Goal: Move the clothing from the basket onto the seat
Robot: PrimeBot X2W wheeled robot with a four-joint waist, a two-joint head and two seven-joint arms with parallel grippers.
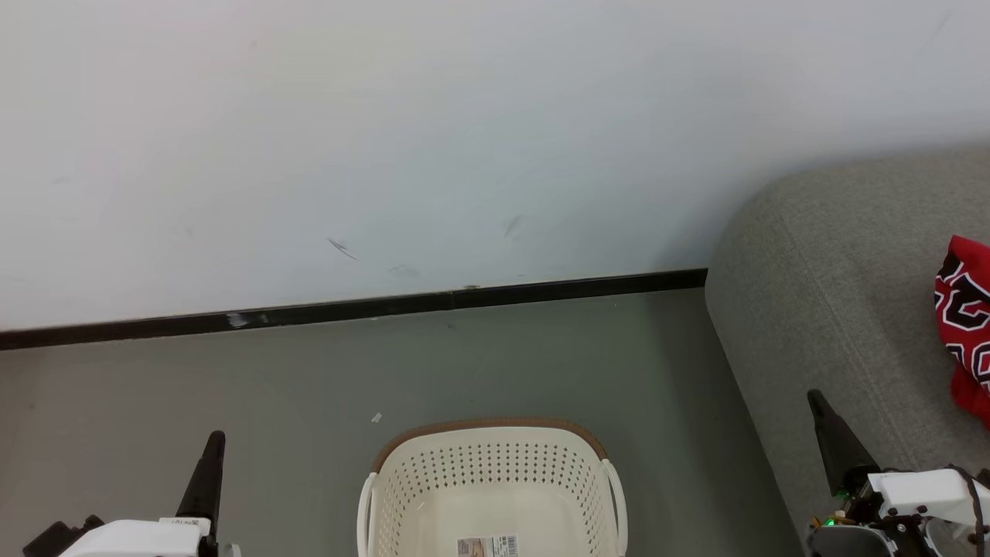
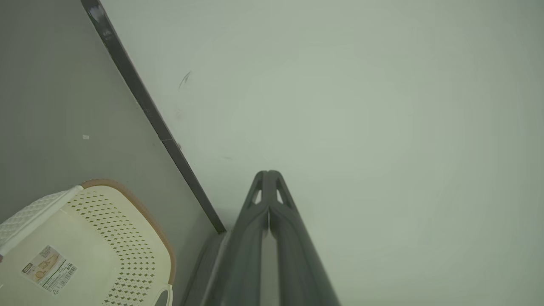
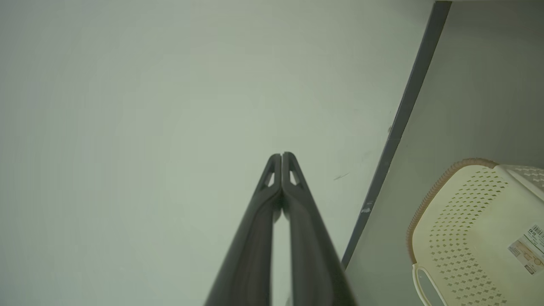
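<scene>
Since the left gripper and the right gripper are both clenched on nothing, each with its fingers pressed tip to tip in front of the pale wall, no garment is in hand. Clothing: a red jersey with black-and-white lettering lies on the grey sofa at the far right of the head view, cut by the frame edge. Between the two grippers in that view the basket stands on the floor, near the sofa's rounded end; its visible bottom is bare apart from a label. Judgement: task looks finished or nearly so. Risks: the basket's near part falls below the head view's edge, so a garment lying there could be missed. The jersey's full lie cannot be told, and if it overhangs the seat's front it could slide off. The right gripper shows in front of the sofa's side, so a waist turn could brush the fabric. View comparison: the head view supplies sofa and jersey placement but renders each gripper as one dark spike. The wrist views resolve the closed seam between the fingers and take in more of the basket's floor, plus the dark baseboard.
</scene>
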